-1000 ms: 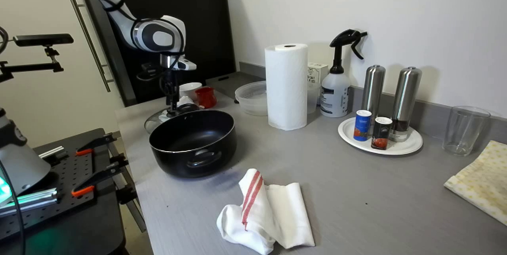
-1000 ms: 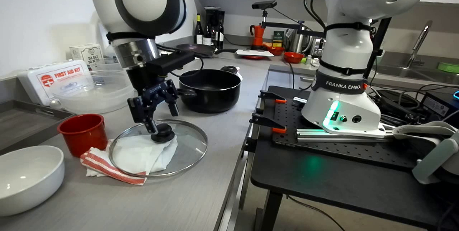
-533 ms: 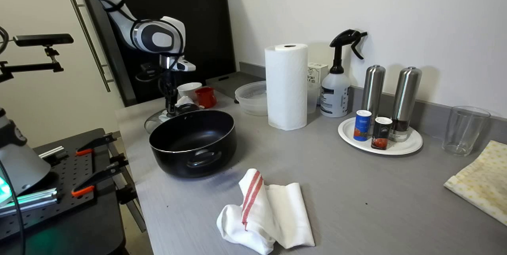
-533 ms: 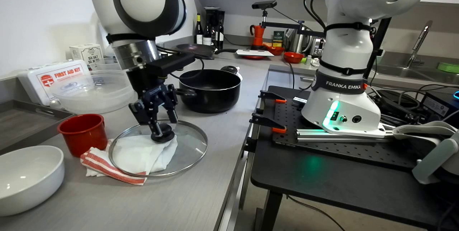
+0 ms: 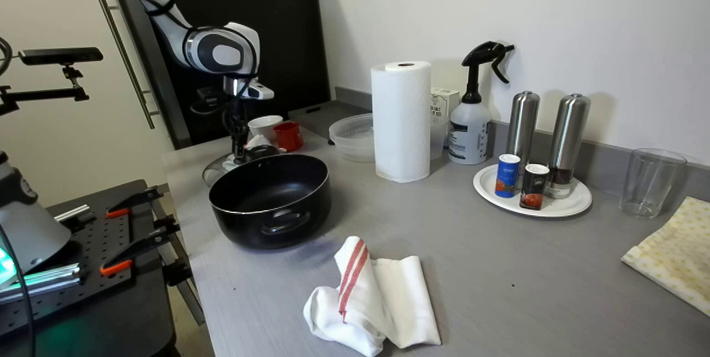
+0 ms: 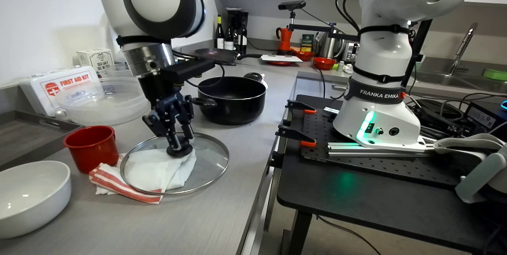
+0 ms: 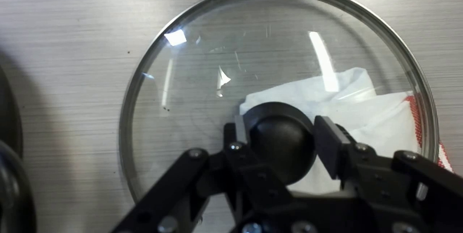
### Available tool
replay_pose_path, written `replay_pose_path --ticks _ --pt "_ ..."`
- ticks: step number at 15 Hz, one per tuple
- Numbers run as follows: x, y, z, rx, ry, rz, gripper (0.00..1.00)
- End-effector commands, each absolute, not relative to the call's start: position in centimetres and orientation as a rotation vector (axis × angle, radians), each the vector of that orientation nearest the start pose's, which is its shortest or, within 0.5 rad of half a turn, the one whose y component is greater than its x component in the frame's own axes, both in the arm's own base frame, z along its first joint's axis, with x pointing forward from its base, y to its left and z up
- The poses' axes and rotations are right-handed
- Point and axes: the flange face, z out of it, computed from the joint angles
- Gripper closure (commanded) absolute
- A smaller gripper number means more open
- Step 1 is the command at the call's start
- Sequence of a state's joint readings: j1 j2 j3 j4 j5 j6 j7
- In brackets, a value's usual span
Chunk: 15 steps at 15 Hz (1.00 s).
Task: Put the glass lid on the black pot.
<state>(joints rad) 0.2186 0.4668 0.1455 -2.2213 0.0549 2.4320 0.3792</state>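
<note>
Farthest left in an exterior view, a white bowl [image 6: 37, 211] stands on the grey counter [image 6: 190, 227], with a grey tray [image 6: 27, 138] beyond it by the wall edge. A first-aid box [image 6: 51, 82] stands at the wall, a clear plastic tub [image 6: 119, 106] just in front, and a red mug [image 6: 91, 150] near the bowl. Next comes the glass lid [image 6: 204, 166], lying over a striped towel [image 6: 113, 183] between the mug and the counter's front edge, which faces the robot. The gripper [image 6: 182, 141] reaches down to it, jaws closed on the black knob [image 7: 284, 146], pads [image 7: 327, 142] up against its sides. Past the lid, near the same edge, stands the black pot [image 6: 237, 110]. Wine bottles [image 6: 229, 40] and a red coffee pot [image 6: 284, 40] stand far back. On the right, the arm's base [image 6: 390, 116] stands on a black table [image 6: 344, 211] along the front edge, and a tap [image 6: 463, 49] rises by a sink [image 6: 467, 82]

In an exterior view, left to right, come a pale door [image 5: 61, 8], a folded towel [image 5: 383, 296] lying in front of the pot, then along the wall edge a paper roll [image 5: 402, 124], a spray bottle [image 5: 468, 129], steel grinders [image 5: 524, 124] on a white plate [image 5: 581, 199], a drinking glass [image 5: 652, 185], and toward the right a yellow-spotted cloth [image 5: 679, 254]
</note>
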Motion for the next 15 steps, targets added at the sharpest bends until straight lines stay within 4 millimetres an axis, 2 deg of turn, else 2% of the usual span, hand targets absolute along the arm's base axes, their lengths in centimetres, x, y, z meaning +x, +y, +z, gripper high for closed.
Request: replay_pose_path --ticks 1,5,9,13,14,15 --pt "48.3 19.2 14.8 -3.088 0.071 0.421 0.77" --pt "47.0 19.3 17.6 -3.123 0.065 0.365 0.77" --pt "45.7 19.7 21.3 -3.149 0.029 0.270 0.77" --pt "45.6 19.9 23.9 -3.155 -0.003 0.196 0.77" --pt "45.7 20.0 24.1 -3.153 -0.007 0.197 0.73" --pt "45.8 20.0 24.1 -3.151 -0.009 0.199 0.28"
